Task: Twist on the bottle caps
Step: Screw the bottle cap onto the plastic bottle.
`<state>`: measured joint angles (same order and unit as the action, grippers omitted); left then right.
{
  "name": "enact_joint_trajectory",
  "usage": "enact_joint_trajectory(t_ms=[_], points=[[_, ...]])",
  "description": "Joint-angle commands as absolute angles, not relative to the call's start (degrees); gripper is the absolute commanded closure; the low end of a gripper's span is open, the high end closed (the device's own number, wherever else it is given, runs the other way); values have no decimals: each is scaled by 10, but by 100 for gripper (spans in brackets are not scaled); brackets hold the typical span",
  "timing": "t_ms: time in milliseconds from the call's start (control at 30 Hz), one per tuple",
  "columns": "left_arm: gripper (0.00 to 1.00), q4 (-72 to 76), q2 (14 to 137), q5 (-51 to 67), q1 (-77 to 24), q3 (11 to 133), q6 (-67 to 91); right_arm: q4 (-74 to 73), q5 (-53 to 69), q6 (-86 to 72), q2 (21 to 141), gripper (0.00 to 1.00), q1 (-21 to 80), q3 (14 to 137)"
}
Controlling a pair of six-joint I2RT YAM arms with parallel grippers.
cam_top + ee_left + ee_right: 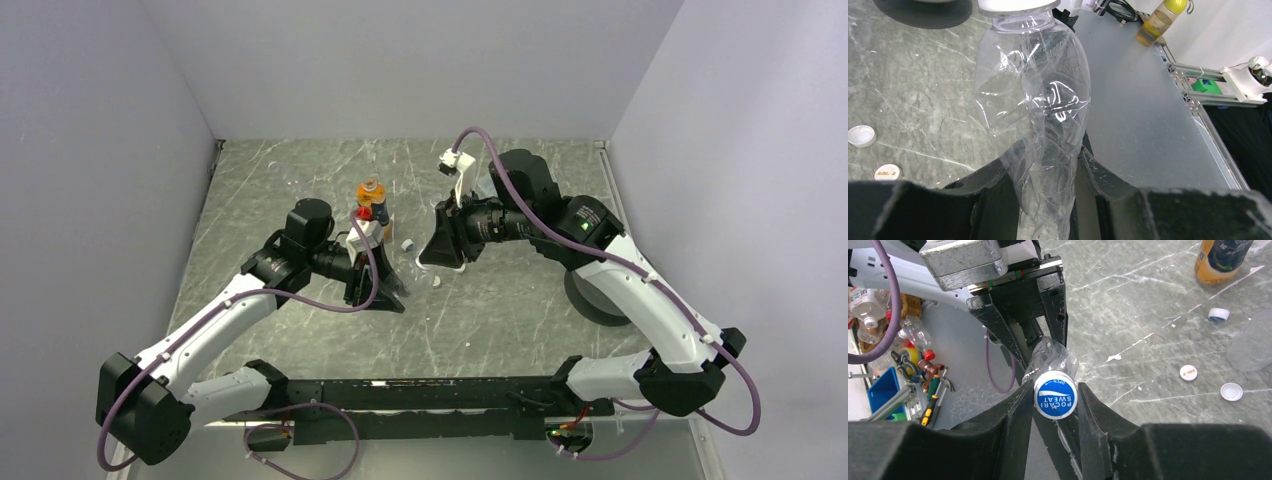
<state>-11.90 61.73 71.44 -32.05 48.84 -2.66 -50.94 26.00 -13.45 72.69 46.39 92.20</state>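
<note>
My left gripper [1040, 160] is shut on the crumpled body of a clear bottle [1033, 100], held between the two arms. The bottle's neck carries a blue-topped white cap [1055, 396] printed "Pocari Sweat". My right gripper [1055, 387] is closed on that cap, one finger on each side. In the top view the two grippers, left [385, 293] and right [440, 260], meet at mid-table. The orange-amber bottle [372, 205] stands upright behind them and also shows in the right wrist view [1220, 260].
Loose caps lie on the marble table: a blue-rimmed one [1218, 315], a labelled white one [1188, 372] and a plain white one [1231, 391]. Another clear bottle [1253, 340] lies at the right. A large black disc [600, 300] sits under my right arm.
</note>
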Motion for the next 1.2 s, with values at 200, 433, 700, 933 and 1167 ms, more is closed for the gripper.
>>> enact_joint_trajectory(t_ms=[200, 433, 700, 933, 1167], points=[[100, -114, 601, 571, -318, 522, -38, -548, 205, -168, 752, 82, 466, 971], [100, -114, 599, 332, -321, 551, -59, -647, 62, -284, 868, 100, 469, 1071], [100, -76, 605, 181, -383, 556, -83, -601, 4, -371, 904, 100, 470, 1088], [100, -115, 591, 205, -393, 539, -92, -589, 1, -360, 884, 67, 469, 1099], [100, -190, 572, 452, -366, 532, -116, -553, 55, -254, 788, 1, 428, 1056]])
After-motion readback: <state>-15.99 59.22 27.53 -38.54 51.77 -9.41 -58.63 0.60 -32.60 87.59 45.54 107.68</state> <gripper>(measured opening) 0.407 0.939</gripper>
